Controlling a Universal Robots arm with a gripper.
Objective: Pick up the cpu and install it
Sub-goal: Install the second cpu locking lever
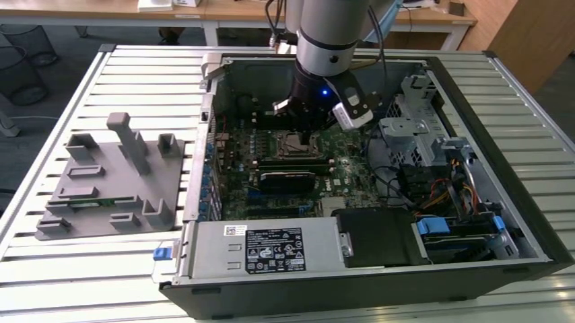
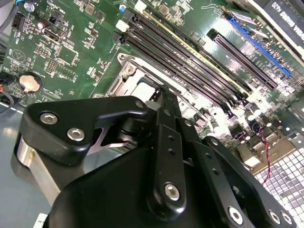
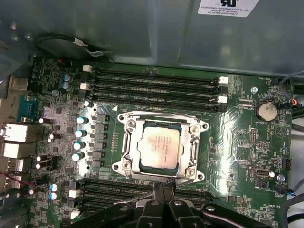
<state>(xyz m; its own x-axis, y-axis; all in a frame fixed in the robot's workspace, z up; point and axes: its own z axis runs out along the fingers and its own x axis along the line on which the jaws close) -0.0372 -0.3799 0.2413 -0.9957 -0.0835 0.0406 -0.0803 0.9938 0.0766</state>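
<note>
The cpu [image 3: 160, 145], a flat square chip with a silver-grey top, lies in the metal-framed socket [image 3: 124, 118] in the middle of the green motherboard [image 3: 237, 142]. In the first wrist view my gripper [image 3: 161, 186] hovers at the socket's edge, its black fingers pressed together with nothing between them. In the second wrist view the gripper [image 2: 160, 91] tapers to a point just over the socket frame [image 2: 128, 71]. In the exterior view the arm reaches down into the open computer case, and the gripper [image 1: 302, 132] hangs just above the cpu [image 1: 295, 144].
Memory slots [image 3: 152, 85] run along both sides of the socket. A coin battery [image 3: 266, 111] sits nearby. In the exterior view, a grey fixture tray [image 1: 108, 182] lies left of the case, the power supply [image 1: 260, 249] fills the case front, and drive cages and cables [image 1: 422, 148] crowd the right.
</note>
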